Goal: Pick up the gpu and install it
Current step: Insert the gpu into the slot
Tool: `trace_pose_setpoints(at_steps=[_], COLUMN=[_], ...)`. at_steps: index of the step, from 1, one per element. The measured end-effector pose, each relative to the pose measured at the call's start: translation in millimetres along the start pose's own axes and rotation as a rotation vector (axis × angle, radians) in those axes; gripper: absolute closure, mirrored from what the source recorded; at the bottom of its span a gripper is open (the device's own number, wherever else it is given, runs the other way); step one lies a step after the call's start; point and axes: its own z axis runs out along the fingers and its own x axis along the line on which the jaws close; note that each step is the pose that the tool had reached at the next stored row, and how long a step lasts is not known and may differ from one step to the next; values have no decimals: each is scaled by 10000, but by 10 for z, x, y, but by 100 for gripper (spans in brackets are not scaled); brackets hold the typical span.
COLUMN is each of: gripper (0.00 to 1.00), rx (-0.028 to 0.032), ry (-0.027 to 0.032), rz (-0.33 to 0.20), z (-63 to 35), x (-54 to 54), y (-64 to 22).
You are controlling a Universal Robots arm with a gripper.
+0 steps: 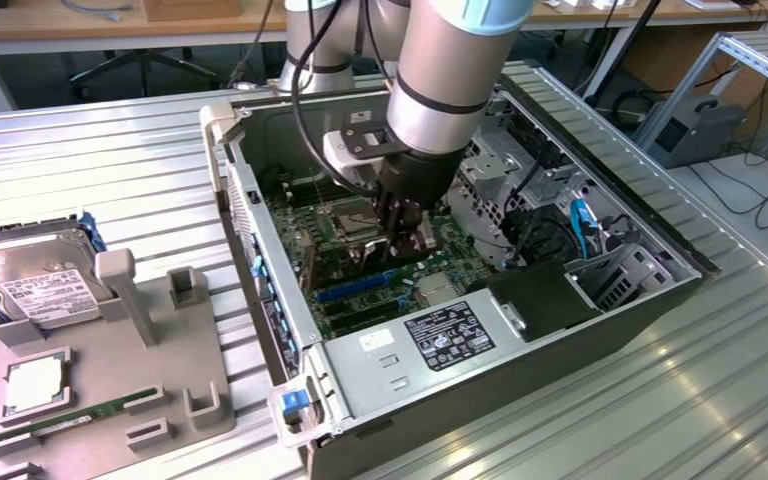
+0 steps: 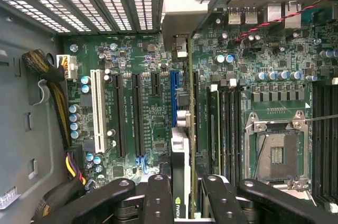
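Observation:
The gpu [image 2: 181, 145] hangs edge-on between my fingers inside the open computer case [image 1: 257, 215], its silver bracket [image 2: 182, 7] toward the case's rear slot covers. My gripper [image 2: 185, 187] is shut on the gpu. The card's thin edge runs just above the motherboard [image 2: 150, 123], along the blue expansion slot [image 2: 173, 94]; whether it touches the slot I cannot tell. In the exterior view my gripper [image 1: 404, 235] reaches down into the middle of the case, with the gpu's brown face [image 1: 355, 258] showing below it toward the exterior view's left.
A bare CPU socket [image 2: 277, 152] lies beside the memory slots. Cable bundles [image 2: 53, 92] run along the case wall. Outside the case, a grey fixture tray [image 1: 157, 400] carries a hard drive [image 1: 37, 285], a processor [image 1: 37, 385] and a green RAM stick [image 1: 77, 420].

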Motion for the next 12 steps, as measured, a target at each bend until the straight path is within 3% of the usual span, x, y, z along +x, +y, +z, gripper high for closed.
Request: trace_pose_setpoints(at_steps=[2, 7, 12], gripper=[73, 73, 73], rx=[9, 10, 11], ry=[-50, -70, -70], rz=[-2, -3, -3], z=[2, -1, 0], x=[6, 57, 60], y=[38, 47, 114])
